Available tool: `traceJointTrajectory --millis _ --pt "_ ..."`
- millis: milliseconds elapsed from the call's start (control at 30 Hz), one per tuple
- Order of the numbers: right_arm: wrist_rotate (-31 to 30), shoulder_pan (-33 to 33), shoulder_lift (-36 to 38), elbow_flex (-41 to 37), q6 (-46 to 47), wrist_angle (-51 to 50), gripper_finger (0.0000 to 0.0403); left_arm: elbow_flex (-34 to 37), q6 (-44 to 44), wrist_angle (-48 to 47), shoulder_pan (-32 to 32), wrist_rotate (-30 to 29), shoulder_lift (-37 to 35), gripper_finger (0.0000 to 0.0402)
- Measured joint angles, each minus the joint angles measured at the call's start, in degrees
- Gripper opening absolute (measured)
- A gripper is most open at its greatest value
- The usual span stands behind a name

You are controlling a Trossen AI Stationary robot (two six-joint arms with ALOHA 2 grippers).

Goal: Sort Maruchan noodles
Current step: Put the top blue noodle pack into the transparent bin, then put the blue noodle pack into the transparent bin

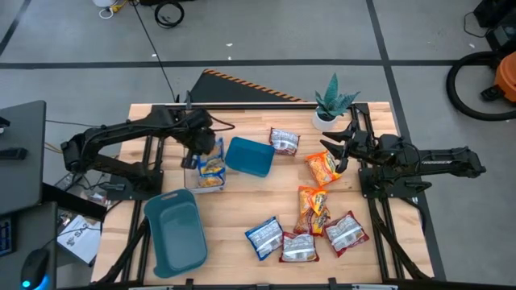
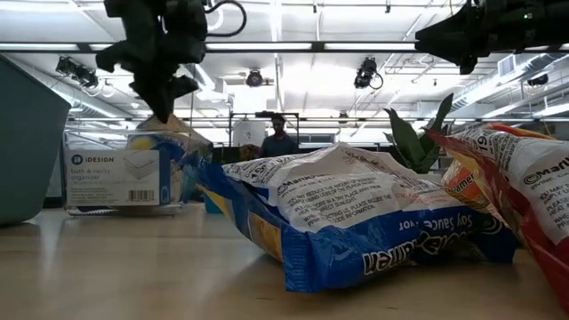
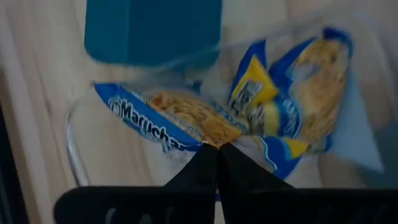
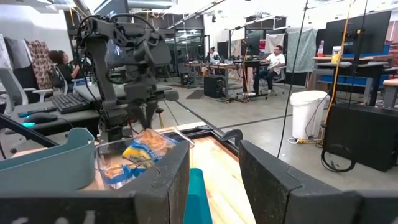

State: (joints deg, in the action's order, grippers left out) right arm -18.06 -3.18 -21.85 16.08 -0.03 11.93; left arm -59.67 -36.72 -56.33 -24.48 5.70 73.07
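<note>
From above, the left gripper [image 1: 196, 153] hung over the clear container [image 1: 211, 165] at the table's [image 1: 242, 201] left-centre, its fingers pressed together with a yellow-and-blue packet [image 1: 213, 167] lying in the container beneath them. A small teal bin [image 1: 250, 157] lay just right of the container; a larger teal bin [image 1: 173, 229] sat at the near left. The right gripper [image 1: 337, 151] hovered at the far right beside the potted plant [image 1: 332, 103], jaws parted and empty, close to an orange packet [image 1: 322, 167]. More packets — orange [image 1: 313, 209], red-and-silver [image 1: 347, 232], blue-and-white [image 1: 264, 236] — lay spread across the near right.

At table height, the left gripper [image 2: 160, 89] came down onto the clear container [image 2: 124, 173]; a blue-and-white packet [image 2: 356, 213] filled the foreground.

The left wrist camera showed the closed fingertips [image 3: 214, 162] touching yellow-and-blue packets [image 3: 280, 106] in the container — whether they pinched plastic could not be told.

The right wrist camera looked between its own spread fingers [image 4: 273, 180] toward the left arm [image 4: 124, 68] above the container [image 4: 134, 158].
</note>
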Motion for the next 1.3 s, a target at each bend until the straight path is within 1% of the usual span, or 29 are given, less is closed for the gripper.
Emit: traceJointTrajectory --millis 100,200,367,500,633,767,900,967,1000,1067,1133,1233,1300 --pt "0.03 0.00 -0.01 0.00 0.00 -0.01 0.0144 -0.03 -0.27 0.67 -0.14 0.43 0.01 0.0007" --pt "0.06 0.00 -0.02 0.00 0.00 0.00 0.0144 0.89 -1.49 0.88 -0.97 -0.68 -0.02 0.0007" --pt "0.09 -0.02 0.00 0.00 -0.04 -0.01 0.0144 6.22 -1.47 4.47 -2.90 -2.07 0.01 0.0007" --pt "0.11 0.00 -0.01 0.00 -0.05 -0.02 0.0144 9.15 -0.22 7.65 -3.33 -7.22 0.01 0.0018" --pt "0.11 -0.01 -0.02 0.00 -0.09 -0.01 0.0144 9.32 1.73 7.02 -3.33 -10.95 0.01 0.0062" --pt "0.13 0.00 -0.01 0.00 0.00 -0.01 0.0144 9.32 3.37 6.42 -2.95 -14.35 0.01 0.0122" --pt "0.10 0.00 -0.02 0.00 -0.04 -0.01 0.0144 8.94 3.34 7.05 -0.76 -22.14 0.03 0.0174" --pt "-0.17 0.00 -0.01 0.00 -0.07 -0.01 0.0144 7.43 3.36 7.01 1.03 -25.65 0.05 0.0189" --pt "-0.26 0.00 -0.02 0.00 -0.09 -0.01 0.0144 6.52 3.30 7.20 2.16 -26.51 0.05 0.0192" --pt "-0.26 0.00 -0.01 0.00 -0.11 -0.01 0.0144 4.35 3.15 7.28 4.84 -25.92 0.05 0.0195" --pt "-0.26 0.00 0.00 0.00 -0.01 -0.01 0.0144 2.33 3.30 9.28 8.11 -23.27 0.04 0.0193" --pt "-0.26 -0.02 -0.02 0.00 0.02 -0.03 0.0144 1.36 3.33 15.51 13.69 -17.46 0.03 0.0183" --pt "-0.26 0.00 -0.02 0.00 0.02 -0.03 0.0144 1.36 2.58 20.58 17.68 -14.90 0.03 0.0177"
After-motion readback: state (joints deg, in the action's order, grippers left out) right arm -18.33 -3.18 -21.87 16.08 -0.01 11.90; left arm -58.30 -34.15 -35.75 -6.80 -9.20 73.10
